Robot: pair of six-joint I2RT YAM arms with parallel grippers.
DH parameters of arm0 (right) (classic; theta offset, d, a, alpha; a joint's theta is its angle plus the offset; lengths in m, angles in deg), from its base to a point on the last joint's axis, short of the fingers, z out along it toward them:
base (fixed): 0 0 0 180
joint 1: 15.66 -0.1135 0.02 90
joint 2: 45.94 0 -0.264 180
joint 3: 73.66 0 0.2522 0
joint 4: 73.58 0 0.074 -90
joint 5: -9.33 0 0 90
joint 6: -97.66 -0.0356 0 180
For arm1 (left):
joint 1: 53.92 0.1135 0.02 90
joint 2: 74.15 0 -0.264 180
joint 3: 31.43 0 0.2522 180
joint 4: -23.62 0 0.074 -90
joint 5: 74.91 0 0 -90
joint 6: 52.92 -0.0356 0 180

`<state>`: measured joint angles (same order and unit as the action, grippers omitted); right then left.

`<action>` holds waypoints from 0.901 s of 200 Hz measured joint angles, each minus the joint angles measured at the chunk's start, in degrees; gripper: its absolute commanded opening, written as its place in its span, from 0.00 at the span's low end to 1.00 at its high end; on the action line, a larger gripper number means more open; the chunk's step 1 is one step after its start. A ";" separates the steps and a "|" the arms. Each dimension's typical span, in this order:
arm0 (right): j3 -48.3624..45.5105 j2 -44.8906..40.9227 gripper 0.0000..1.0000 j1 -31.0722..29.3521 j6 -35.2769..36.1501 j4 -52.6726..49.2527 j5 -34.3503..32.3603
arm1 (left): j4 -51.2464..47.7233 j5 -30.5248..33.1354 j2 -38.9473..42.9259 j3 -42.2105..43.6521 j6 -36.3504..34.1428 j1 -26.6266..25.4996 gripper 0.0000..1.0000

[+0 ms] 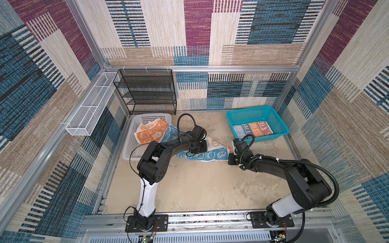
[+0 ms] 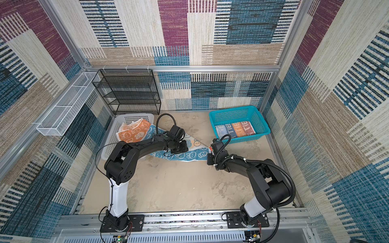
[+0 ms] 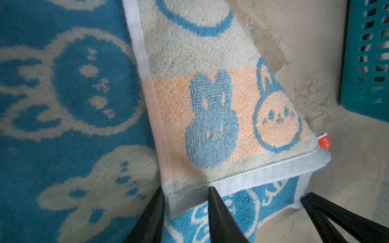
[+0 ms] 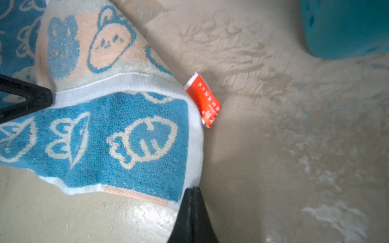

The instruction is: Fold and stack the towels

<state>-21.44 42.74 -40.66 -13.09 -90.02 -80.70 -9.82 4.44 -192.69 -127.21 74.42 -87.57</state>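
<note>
The teal-white rabbit towel (image 1: 212,156) (image 2: 189,156) lies partly doubled over on the table, one end hanging from the white basket. My left gripper (image 1: 200,148) (image 3: 185,191) is over it, open, its jaws astride the white hem of the turned-over corner. My right gripper (image 1: 229,152) (image 4: 192,189) is shut on the towel's far white edge, near the red tag (image 4: 203,98). The orange towel (image 1: 150,131) sits crumpled in the white basket (image 1: 130,134). The block-lettered towel (image 1: 252,129) lies folded in the teal basket (image 1: 280,126).
A black mesh shelf (image 1: 147,92) stands at the back left, behind the white basket. A white wire tray (image 1: 88,111) hangs on the left wall. Bare beige tabletop (image 1: 200,189) spreads in front of both arms.
</note>
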 measured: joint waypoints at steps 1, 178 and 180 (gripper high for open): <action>-0.02 0.00 0.00 0.00 0.00 0.02 0.02 | 0.02 0.00 0.00 0.00 0.00 0.00 0.30; 13.05 -6.36 0.00 -0.11 2.71 -6.75 0.81 | -5.68 3.10 10.34 -12.61 -1.66 4.83 0.00; 13.55 -6.43 0.00 -0.11 2.84 -6.95 0.72 | -5.90 3.19 10.69 -12.96 -1.77 4.96 0.00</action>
<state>-7.89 36.32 -40.77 -10.25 -96.97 -79.98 -15.72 7.63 -182.00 -140.17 72.65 -82.61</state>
